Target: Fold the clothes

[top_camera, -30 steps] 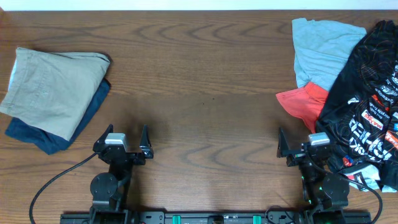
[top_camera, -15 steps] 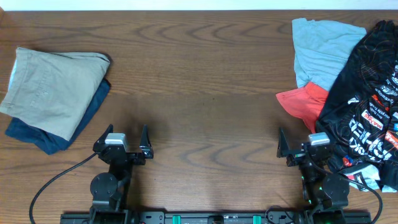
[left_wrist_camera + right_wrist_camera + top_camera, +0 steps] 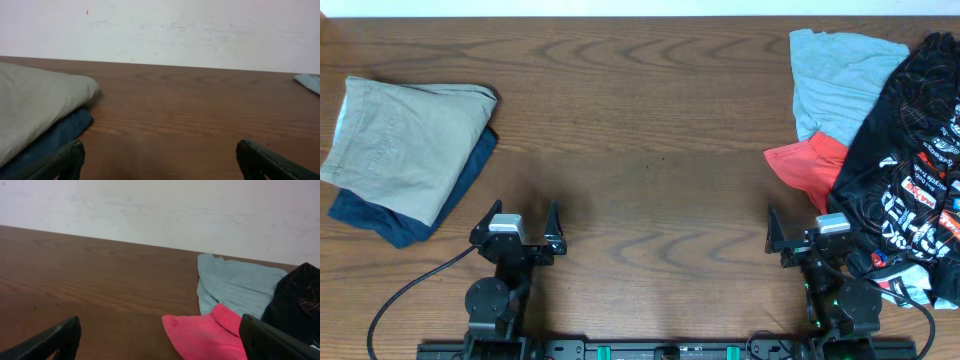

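Note:
The black jersey (image 3: 910, 170) with orange contour lines and white and orange logos lies crumpled at the table's right edge; its black edge shows in the right wrist view (image 3: 295, 300). My right gripper (image 3: 807, 232) is open and empty, just left of the jersey's lower part. In its own view the gripper (image 3: 160, 340) has its fingers spread wide. My left gripper (image 3: 517, 225) is open and empty at the front left; its wrist view (image 3: 160, 160) shows the fingers wide apart.
A light blue garment (image 3: 835, 80) and a red garment (image 3: 810, 165) lie partly under the jersey; both show in the right wrist view (image 3: 235, 282) (image 3: 210, 337). A folded beige garment (image 3: 405, 140) rests on a navy one (image 3: 440, 205) at the far left.

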